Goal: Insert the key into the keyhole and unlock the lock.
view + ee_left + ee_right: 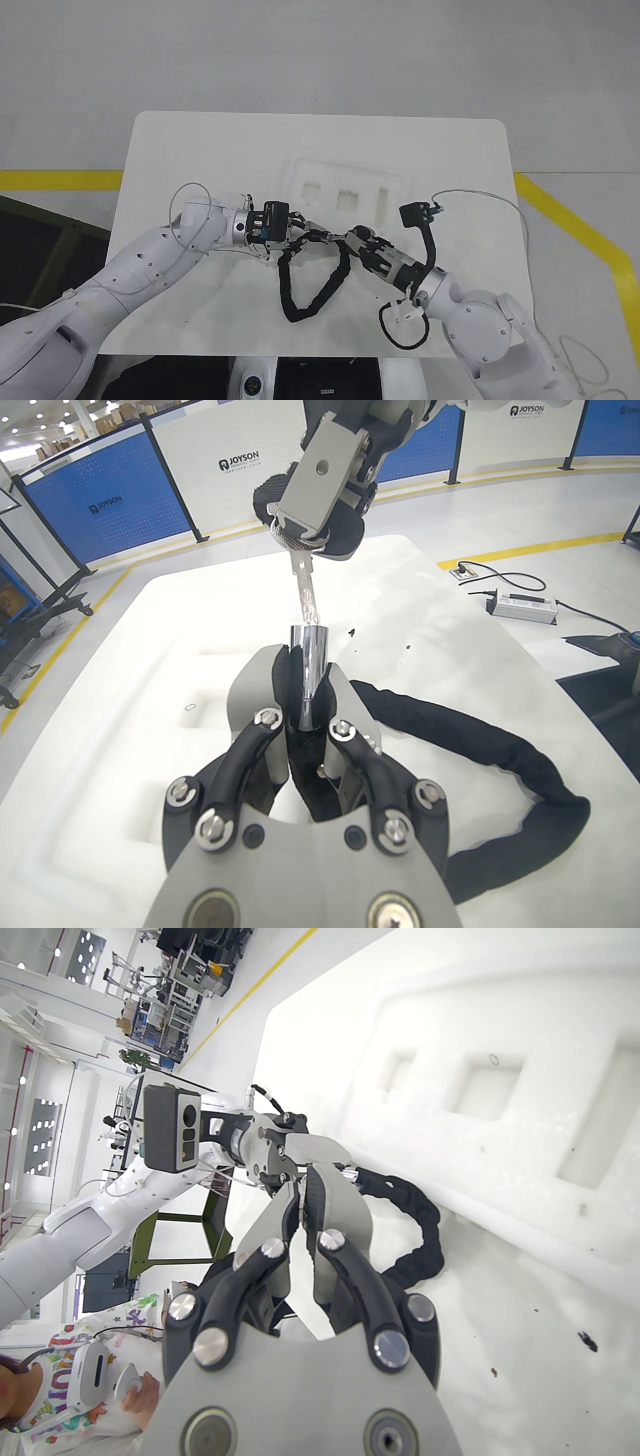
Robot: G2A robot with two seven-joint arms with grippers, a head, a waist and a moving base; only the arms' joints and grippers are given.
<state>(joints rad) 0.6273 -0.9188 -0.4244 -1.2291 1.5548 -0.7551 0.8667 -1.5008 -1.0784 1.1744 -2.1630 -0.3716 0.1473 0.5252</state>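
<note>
Left gripper [306, 672] clenched on the shiny metal lock cylinder [311, 650], with both black pads [282, 680] pressed on its sides and the open end of the cylinder pointing away from the wrist. Right gripper [300, 531] just opposite, closed on the round head of the key [306, 585] and grasping it flat between its fingers. Key blade directed to the cylinder, tip touching the open end at the keyhole; how deep inside, not possible to tell.

Both grippers facing each other over the middle of the white table [180, 160], a little toward the near side. Black fabric-covered chain [305, 295] running from the cylinder down to the table in one loop, its lower part lying near the front edge, between the two arms.

Behind the grippers, on the far half of the table, a white foam tray [350, 168] with three rectangular pockets [347, 197] in a row. By the middle pocket [487, 1083] a tiny thin ring [493, 1059]; inside the pocket or on its rim, not possible to tell. A few small dark crumbs [351, 631] on the table surface near the chain.
</note>
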